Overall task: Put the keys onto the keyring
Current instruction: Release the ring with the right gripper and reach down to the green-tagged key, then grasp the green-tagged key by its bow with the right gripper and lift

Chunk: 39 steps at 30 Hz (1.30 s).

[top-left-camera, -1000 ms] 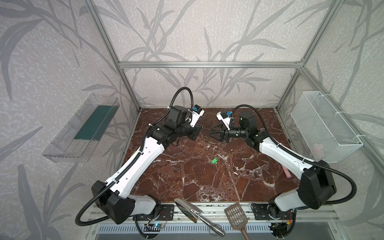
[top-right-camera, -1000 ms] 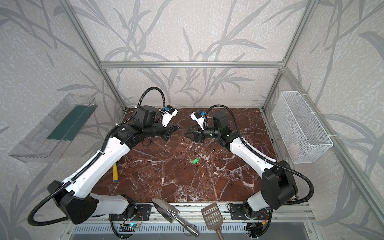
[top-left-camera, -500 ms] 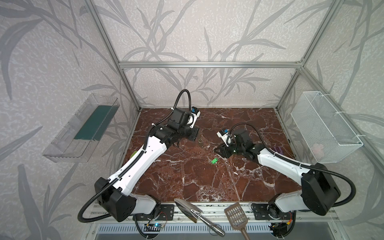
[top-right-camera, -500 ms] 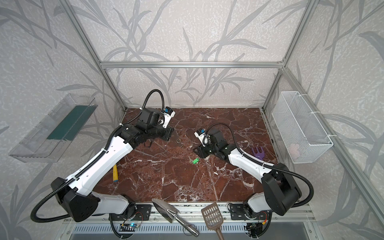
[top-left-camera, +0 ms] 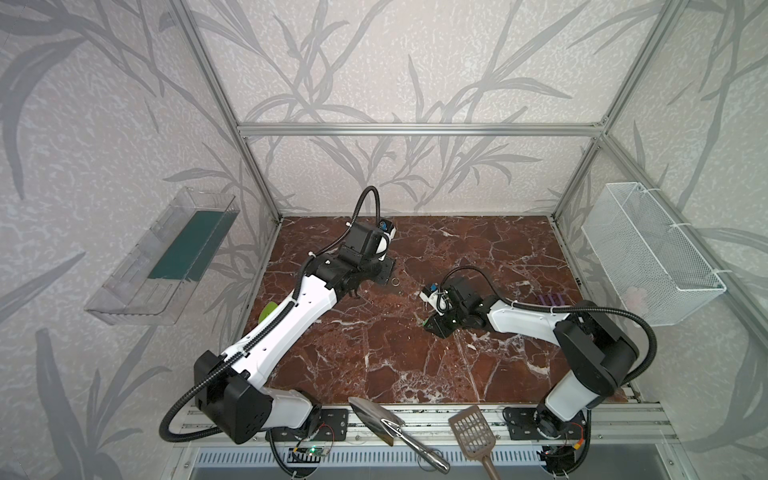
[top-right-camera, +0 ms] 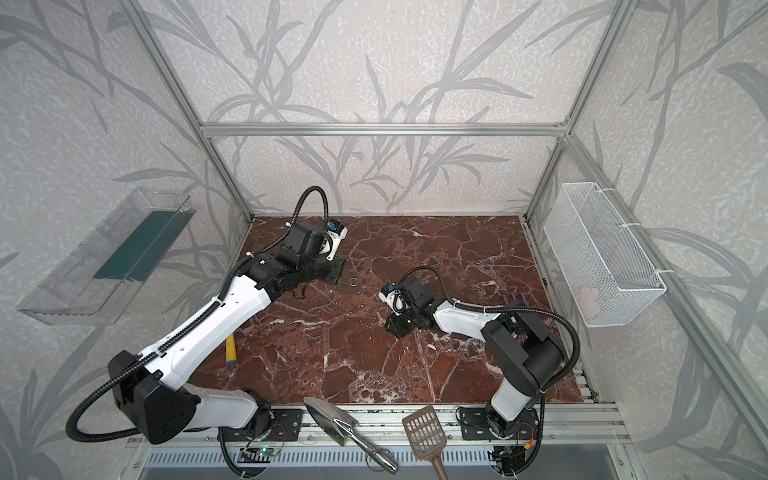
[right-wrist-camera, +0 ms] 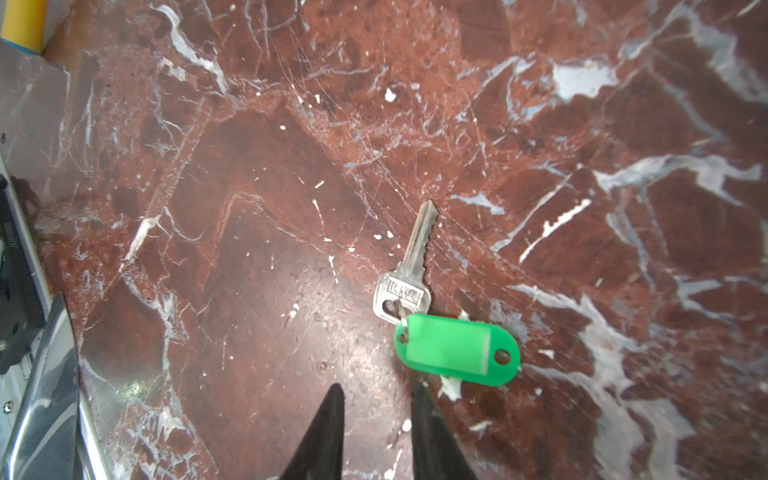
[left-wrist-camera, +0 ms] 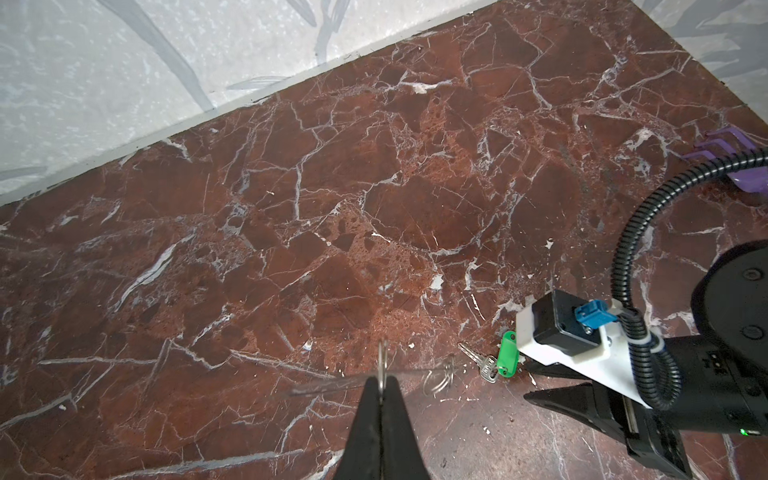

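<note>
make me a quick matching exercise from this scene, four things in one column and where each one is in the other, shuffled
Things:
1 keyring
2 key with green tag
3 white wire basket
4 brown slotted scoop

Places:
a lying flat on the marble table
b at the front rail beside the metal trowel
c pinched edge-on in the shut left tool
d hanging up at the far right in both top views

Pairs: 1-c, 2-a, 3-d, 4-b

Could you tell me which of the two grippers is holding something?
The left gripper, shut on the keyring; the right gripper stands open near the key, empty.
</note>
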Each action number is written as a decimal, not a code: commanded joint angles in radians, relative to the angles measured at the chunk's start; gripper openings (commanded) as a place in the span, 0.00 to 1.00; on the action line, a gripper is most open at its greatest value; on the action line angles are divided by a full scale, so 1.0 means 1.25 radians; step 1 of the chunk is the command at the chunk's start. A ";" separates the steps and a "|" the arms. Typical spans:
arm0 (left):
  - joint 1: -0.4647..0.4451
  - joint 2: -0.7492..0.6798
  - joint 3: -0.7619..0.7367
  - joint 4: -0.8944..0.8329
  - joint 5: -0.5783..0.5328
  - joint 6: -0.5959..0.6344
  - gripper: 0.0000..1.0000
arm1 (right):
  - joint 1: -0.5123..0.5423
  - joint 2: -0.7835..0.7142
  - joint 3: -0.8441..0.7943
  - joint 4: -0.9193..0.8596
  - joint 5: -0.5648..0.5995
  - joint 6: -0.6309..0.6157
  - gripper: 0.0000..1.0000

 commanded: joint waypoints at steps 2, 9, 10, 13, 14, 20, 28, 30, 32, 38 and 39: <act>-0.003 -0.017 -0.015 0.013 0.001 -0.023 0.00 | 0.005 0.019 0.034 -0.001 0.013 0.007 0.29; -0.003 -0.009 -0.015 0.008 0.001 -0.021 0.00 | 0.005 0.061 0.064 0.002 0.015 0.003 0.27; -0.003 -0.006 -0.011 0.007 0.001 -0.021 0.00 | 0.004 0.067 0.069 0.002 0.016 0.003 0.27; -0.003 -0.001 -0.004 0.004 0.006 -0.022 0.00 | 0.005 0.081 0.081 -0.002 0.017 -0.006 0.25; -0.003 -0.001 -0.003 0.003 0.008 -0.022 0.00 | 0.004 0.084 0.083 -0.002 0.020 -0.008 0.25; -0.004 -0.007 -0.002 -0.014 0.002 -0.015 0.00 | 0.005 0.096 0.086 -0.005 0.022 -0.012 0.20; -0.003 -0.007 -0.006 -0.007 0.002 -0.014 0.00 | 0.005 0.098 0.090 -0.014 0.018 -0.016 0.12; -0.004 -0.005 -0.005 -0.007 0.002 -0.013 0.00 | 0.005 0.097 0.093 -0.017 0.017 -0.017 0.11; -0.003 -0.005 -0.006 -0.007 0.002 -0.011 0.00 | 0.005 0.099 0.097 -0.020 0.017 -0.020 0.10; -0.004 -0.006 -0.007 -0.008 0.000 -0.010 0.00 | 0.005 0.098 0.099 -0.022 0.011 -0.019 0.03; -0.004 -0.006 -0.007 -0.007 0.000 -0.010 0.00 | 0.005 0.099 0.100 -0.022 0.010 -0.020 0.02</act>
